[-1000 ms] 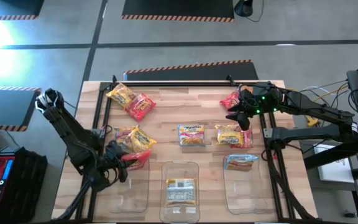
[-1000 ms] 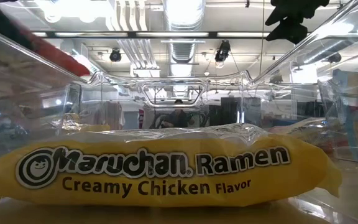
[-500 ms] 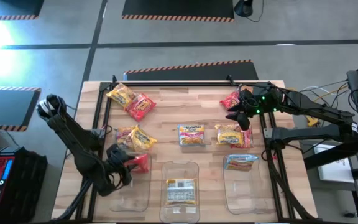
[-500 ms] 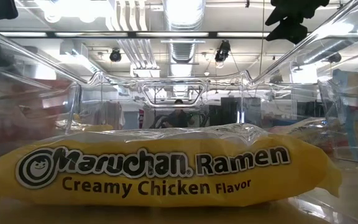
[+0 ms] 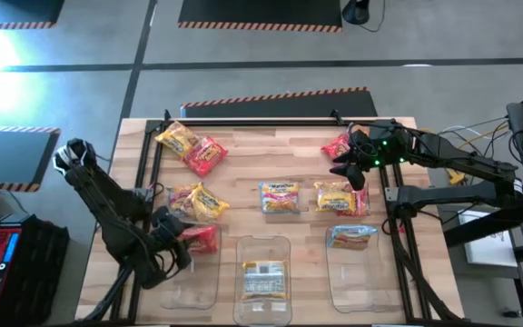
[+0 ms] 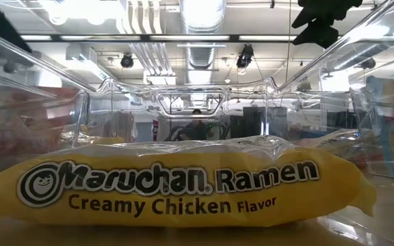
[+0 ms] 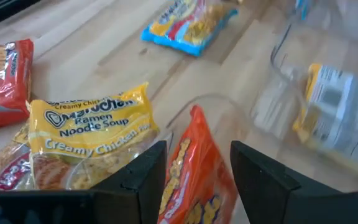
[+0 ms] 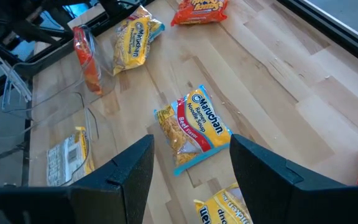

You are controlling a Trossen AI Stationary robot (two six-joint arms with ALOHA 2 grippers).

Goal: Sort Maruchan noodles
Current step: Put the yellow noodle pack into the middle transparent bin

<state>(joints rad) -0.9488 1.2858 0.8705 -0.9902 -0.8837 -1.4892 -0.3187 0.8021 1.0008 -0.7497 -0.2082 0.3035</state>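
Note:
My left gripper [image 5: 178, 240] has let go of a red noodle packet [image 5: 202, 238] over the far end of the clear left bin [image 5: 193, 277]. The middle bin [image 5: 263, 245] holds a yellow packet [image 5: 263, 278], which fills the low view [image 6: 183, 188]. A light blue packet [image 5: 352, 237] lies in the right bin. Loose on the table are a yellow [image 5: 177, 138] and a red packet [image 5: 207, 155], yellow ones [image 5: 200, 201], a blue one [image 5: 280, 196], a yellow one [image 5: 334, 195] and a red one [image 5: 337, 146]. My right gripper [image 5: 352, 165] hangs open above the table's right side. My left gripper holds its two fingers open above the red packet [image 7: 191, 168]. The packet stands on edge, upright, as the right wrist view shows [image 8: 87, 59]. It is in the left bin's far end [image 7: 210, 99].
Three clear bins sit side by side along the near edge. Dark frame rails [image 5: 148, 159] run along both sides of the wooden table [image 5: 261, 154]. Bare wood lies between the far packets and in front of my right gripper [image 8: 191, 180], near the blue packet [image 8: 194, 127].
My left gripper has opened and let go of the red packet at the left bin's far end. The packet has gone into the bin. The right arm has kept still.

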